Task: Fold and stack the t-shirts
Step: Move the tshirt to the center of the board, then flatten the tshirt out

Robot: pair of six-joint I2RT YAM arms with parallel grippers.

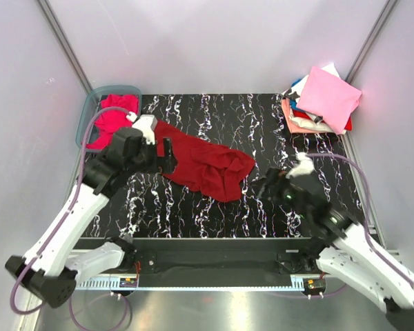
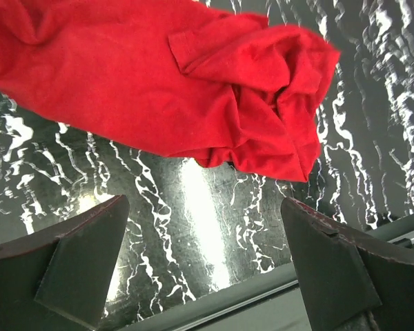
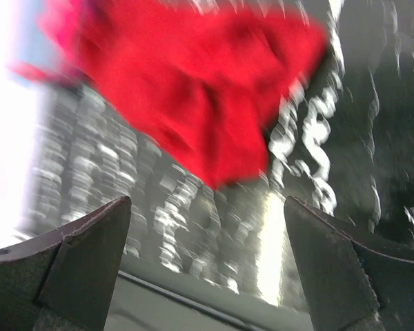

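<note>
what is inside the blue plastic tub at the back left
A crumpled magenta-pink t-shirt lies bunched inside the tub. Anything beneath that shirt, and the tub's floor, is covered, so more clothes there cannot be ruled out.

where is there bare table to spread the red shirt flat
Bare marble runs along the far edge of the table, between the tub and the folded stack, and along the near strip in front of the red shirt. Crowded: the left side and far-right corner.

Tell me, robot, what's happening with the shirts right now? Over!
Left gripper open, empty. Right gripper open, empty. Red t-shirt crumpled on table, not folded; folded stack far right corner. Nothing blocking the shirt. Over.
</note>
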